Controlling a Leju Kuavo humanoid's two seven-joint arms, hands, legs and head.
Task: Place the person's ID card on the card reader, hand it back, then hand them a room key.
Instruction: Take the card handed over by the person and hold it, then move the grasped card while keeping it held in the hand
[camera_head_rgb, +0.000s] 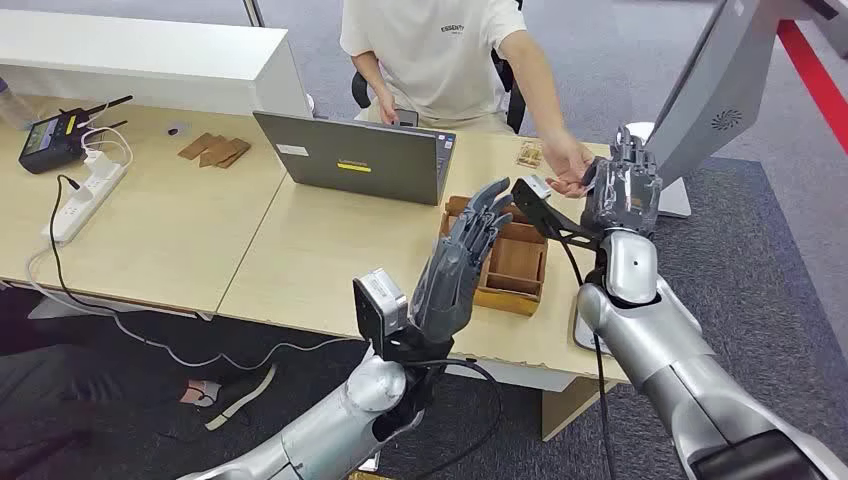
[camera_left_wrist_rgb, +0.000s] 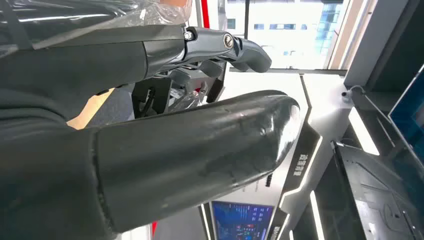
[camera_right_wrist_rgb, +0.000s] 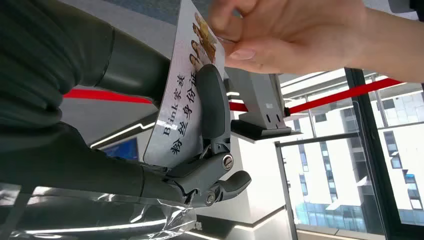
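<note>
ID card: the white printed plastic card (camera_right_wrist_rgb: 182, 107) is raised past the desk's far right edge, pinched by the right hand (camera_head_rgb: 622, 190); the person's hand (camera_right_wrist_rgb: 295, 32) grips its other end.
Stage: judged a handover, direction unclear; reader step unconfirmed, key pending.
Left hand (camera_head_rgb: 462, 258): fingers spread, holding nothing, over the wooden compartment tray (camera_head_rgb: 512, 270).

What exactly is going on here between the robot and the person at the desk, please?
The robot's right hand is raised over the far edge of the desk, its fingers pressed on a printed ID card. The seated person's hand pinches the card's other end, so both hold it. The left hand hangs open above a wooden compartment tray, holding nothing. A laptop stands nearby.
</note>
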